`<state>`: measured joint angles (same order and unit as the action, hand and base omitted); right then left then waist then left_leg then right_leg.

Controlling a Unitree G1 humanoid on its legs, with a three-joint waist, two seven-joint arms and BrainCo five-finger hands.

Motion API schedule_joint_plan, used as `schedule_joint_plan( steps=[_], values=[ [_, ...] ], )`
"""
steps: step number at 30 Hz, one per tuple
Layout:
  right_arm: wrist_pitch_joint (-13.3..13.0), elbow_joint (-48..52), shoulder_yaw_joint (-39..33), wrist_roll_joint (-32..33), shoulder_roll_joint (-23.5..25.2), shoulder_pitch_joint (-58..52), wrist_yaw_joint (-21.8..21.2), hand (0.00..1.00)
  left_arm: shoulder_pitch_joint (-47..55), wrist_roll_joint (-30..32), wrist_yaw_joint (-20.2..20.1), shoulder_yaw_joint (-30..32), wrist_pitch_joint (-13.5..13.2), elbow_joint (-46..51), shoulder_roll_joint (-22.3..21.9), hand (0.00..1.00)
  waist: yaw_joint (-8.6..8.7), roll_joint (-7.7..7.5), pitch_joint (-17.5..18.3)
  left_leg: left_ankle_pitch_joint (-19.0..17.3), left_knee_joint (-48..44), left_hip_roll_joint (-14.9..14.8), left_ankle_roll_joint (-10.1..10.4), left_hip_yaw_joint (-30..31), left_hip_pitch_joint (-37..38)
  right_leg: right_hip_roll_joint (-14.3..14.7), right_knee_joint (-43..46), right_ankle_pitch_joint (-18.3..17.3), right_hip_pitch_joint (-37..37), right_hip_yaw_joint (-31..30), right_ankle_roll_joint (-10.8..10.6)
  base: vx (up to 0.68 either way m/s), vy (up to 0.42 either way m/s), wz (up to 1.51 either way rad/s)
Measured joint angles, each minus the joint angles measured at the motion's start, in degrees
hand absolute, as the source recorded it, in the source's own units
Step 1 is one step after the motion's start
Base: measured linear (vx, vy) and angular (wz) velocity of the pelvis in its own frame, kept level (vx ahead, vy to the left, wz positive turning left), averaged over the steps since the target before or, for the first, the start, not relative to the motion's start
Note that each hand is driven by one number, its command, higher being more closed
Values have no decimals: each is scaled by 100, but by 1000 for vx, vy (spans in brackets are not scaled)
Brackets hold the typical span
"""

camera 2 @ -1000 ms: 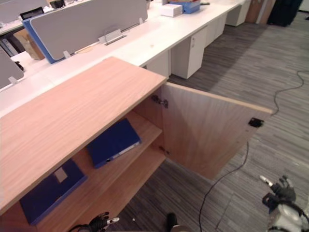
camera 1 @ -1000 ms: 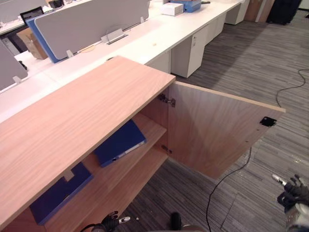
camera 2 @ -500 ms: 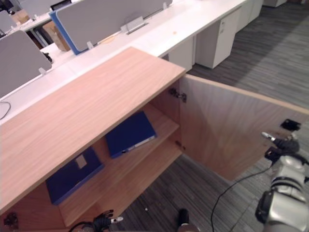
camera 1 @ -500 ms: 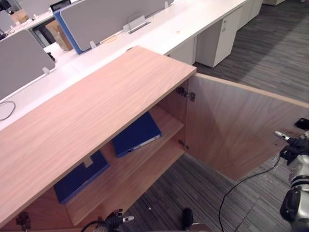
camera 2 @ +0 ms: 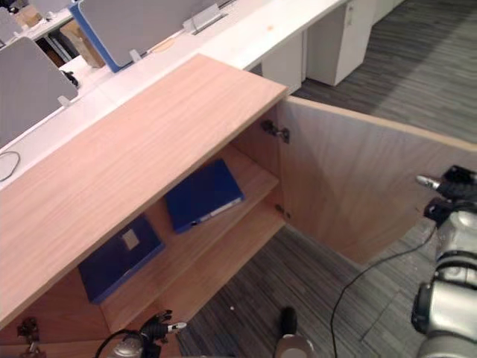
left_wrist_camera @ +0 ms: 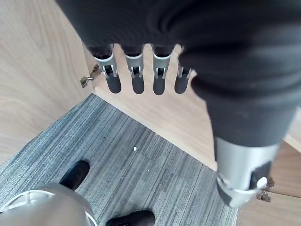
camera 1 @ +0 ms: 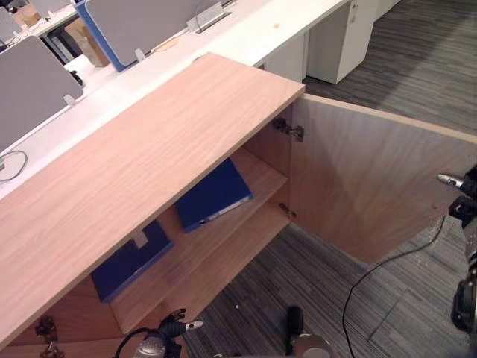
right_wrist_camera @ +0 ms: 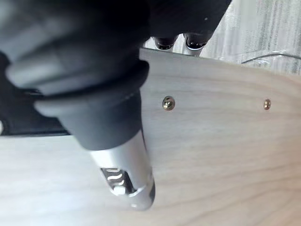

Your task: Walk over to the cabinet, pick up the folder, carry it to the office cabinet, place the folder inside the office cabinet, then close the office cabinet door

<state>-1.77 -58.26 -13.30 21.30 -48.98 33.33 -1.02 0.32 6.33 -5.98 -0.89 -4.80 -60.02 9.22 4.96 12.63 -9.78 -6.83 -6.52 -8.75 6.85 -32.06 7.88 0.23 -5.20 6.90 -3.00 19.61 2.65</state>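
Observation:
The wooden office cabinet (camera 1: pixel 149 156) stands with its door (camera 1: pixel 365 186) swung wide open. On its upper shelf a blue folder (camera 1: pixel 212 195) lies flat, and a second blue folder (camera 1: pixel 130 259) lies further left. My right hand (camera 2: pixel 451 195) is at the door's free edge: its thumb (right_wrist_camera: pixel 124 169) lies straight over the door's inner face (right_wrist_camera: pixel 225 155), while the fingers reach past the edge. My left hand (camera 1: pixel 171 328) hangs low before the cabinet's bottom shelf, its fingers (left_wrist_camera: pixel 136 77) straight and holding nothing.
White desks (camera 1: pixel 246 37) with grey dividers (camera 1: pixel 141 22) run behind the cabinet, with a white drawer unit (camera 1: pixel 335 45) beyond the door. Grey carpet (camera 1: pixel 298 276) spreads in front. Metal hinges (camera 1: pixel 289 130) join door and cabinet.
My right hand has moved mostly sideways and a little up to the door's free edge. The camera has shifted, showing more of the cabinet. The folders and door look unmoved.

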Motion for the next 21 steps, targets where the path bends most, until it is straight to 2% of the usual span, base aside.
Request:
schedule_joint_plan(
  steps=[3,6,7,8,9,10,11,12,13,14,15,16,17,19,20,21],
  values=[
    [11,1202,564,-2,-44,-838,-140,0,13,27,-8,4,-1,1,4,0,107,-16,-7,28,-20,-61,17,-42,-2,69,1,-15,-22,-9,20,-9,-76,-21],
    [4,2346,1240,3,-227,-1647,-539,0,7,158,-58,9,-9,2,23,0,146,-78,13,42,-18,-105,-6,-249,0,168,4,-19,-135,-79,21,-2,-83,-61],
    [3,2819,1828,-2,-332,-2008,-852,0,18,292,-69,15,-12,-1,74,0,142,-189,76,122,-10,-135,-131,-337,-37,196,60,-119,-220,-57,-125,4,-97,-71],
    [-6,3067,2293,-28,-490,-2244,-1131,0,1,334,-80,12,-35,-8,35,0,106,-12,168,142,-69,-415,-188,-323,-135,228,602,-311,-474,73,64,-3,-109,-61],
    [-52,3287,2607,-28,-594,-2375,-1266,0,-18,378,-92,18,-72,-3,47,0,134,-55,189,52,-271,-490,37,-216,-222,40,1265,-494,-699,47,648,15,-66,-27],
    [-63,3650,3181,-182,-704,-2562,-1695,0,-93,523,-97,30,-79,-22,34,0,157,-219,191,-35,-403,-504,165,-208,-236,69,1221,-637,-643,45,186,11,-69,1],
    [-66,4123,3753,-334,-748,-2819,-2081,0,-140,609,-130,8,-125,-18,28,0,91,-328,331,57,-321,-490,58,-187,-225,122,1021,-591,-533,69,218,-3,-107,8],
    [-88,4420,4005,-444,-768,-2962,-2313,0,-146,681,-130,5,-147,-6,16,0,54,-356,378,69,-256,-497,38,-165,-217,165,976,-584,-509,79,231,-19,-122,14],
    [-173,4868,4390,-563,-616,-3034,-2611,0,-202,776,-130,1,-188,-1,-1,0,-40,-379,398,72,-166,-507,27,-145,-156,229,903,-586,-432,102,235,-16,-112,14],
    [-197,5031,4539,-636,-419,-3030,-2699,0,-233,793,-130,2,-183,-5,-15,0,-90,-384,400,78,-137,-502,27,-130,-139,245,841,-583,-396,121,231,-15,-107,25],
    [-209,5172,4730,-691,15,-2985,-2770,0,-280,881,-129,6,-190,11,-16,0,-215,-384,403,88,-23,-439,12,-114,-136,250,717,-585,-348,165,235,-22,-106,40],
    [-288,5347,4956,-802,140,-2949,-3183,0,-282,938,-127,19,-186,43,8,0,-342,-390,402,88,135,-350,11,-102,-142,248,610,-577,-324,222,224,-21,-93,46],
    [-309,5493,5130,-893,114,-2967,-3387,0,-276,943,-126,37,-186,59,29,0,-378,-415,403,88,234,-312,11,-82,-138,251,568,-529,-313,231,173,7,-56,54],
    [-319,5853,5581,-1117,155,-3178,-3808,0,-83,981,-114,193,-125,40,128,0,-436,-640,383,89,521,-248,57,18,-117,278,469,-409,-276,250,265,44,-50,35],
    [-320,5872,5610,-1133,197,-3216,-3845,0,-39,990,-114,200,-107,35,142,0,-436,-684,359,89,530,-247,59,17,-94,294,442,-402,-248,248,270,60,-44,-2],
    [-319,5869,5603,-1141,291,-3262,-3865,0,27,991,-114,201,-84,35,144,0,-430,-803,313,87,526,-253,50,29,-71,327,396,-391,-210,235,257,54,-36,-17]
  ],
)
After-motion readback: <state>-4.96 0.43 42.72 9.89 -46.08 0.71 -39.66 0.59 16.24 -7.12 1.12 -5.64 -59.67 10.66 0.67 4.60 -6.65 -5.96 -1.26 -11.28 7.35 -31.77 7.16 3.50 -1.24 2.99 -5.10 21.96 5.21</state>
